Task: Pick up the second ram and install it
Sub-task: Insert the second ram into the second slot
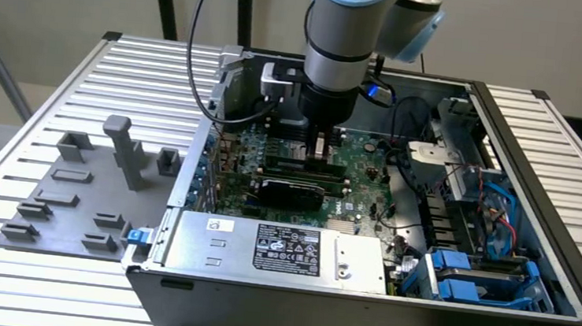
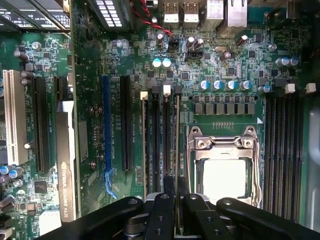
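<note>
The second ram (image 2: 177, 140) is a thin green stick seen edge-on, standing upright between the fingers of my gripper (image 2: 177, 195), which is shut on it. It hangs in line with a black memory slot just beside the square processor socket (image 2: 225, 170); I cannot tell whether it touches the slot. Another stick (image 2: 145, 150) sits three slots further from the socket. In the exterior view my gripper (image 1: 319, 154) reaches straight down into the open computer case (image 1: 362, 315), low over the green motherboard (image 1: 357, 189).
A graphics card (image 2: 65, 165) stands in an expansion slot beyond the memory slots. More black memory slots (image 2: 282, 150) lie on the socket's other side. A silver power supply (image 1: 273, 248) and blue drive bays (image 1: 482, 278) line the case front. Grey fixture blocks (image 1: 88, 193) sit outside the case.
</note>
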You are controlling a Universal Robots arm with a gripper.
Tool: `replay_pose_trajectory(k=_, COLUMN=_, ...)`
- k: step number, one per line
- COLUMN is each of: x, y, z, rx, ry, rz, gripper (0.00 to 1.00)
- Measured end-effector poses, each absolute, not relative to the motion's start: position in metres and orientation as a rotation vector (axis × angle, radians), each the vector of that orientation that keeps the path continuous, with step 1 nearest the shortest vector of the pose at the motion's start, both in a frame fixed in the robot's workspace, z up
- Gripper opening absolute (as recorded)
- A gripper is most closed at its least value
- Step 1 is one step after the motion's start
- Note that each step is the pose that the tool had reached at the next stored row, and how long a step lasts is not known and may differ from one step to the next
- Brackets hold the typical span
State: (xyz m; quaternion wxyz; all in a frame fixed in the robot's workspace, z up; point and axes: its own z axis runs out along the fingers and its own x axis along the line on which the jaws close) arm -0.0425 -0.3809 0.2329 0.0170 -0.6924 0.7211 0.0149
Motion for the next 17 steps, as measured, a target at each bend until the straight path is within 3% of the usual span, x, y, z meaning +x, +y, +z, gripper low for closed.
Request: replay_pose_trajectory(k=17, x=-0.0425, y=-0.3852, z=0.2321, rx=-2.157, ry=2.237, rz=0.044, gripper=0.14)
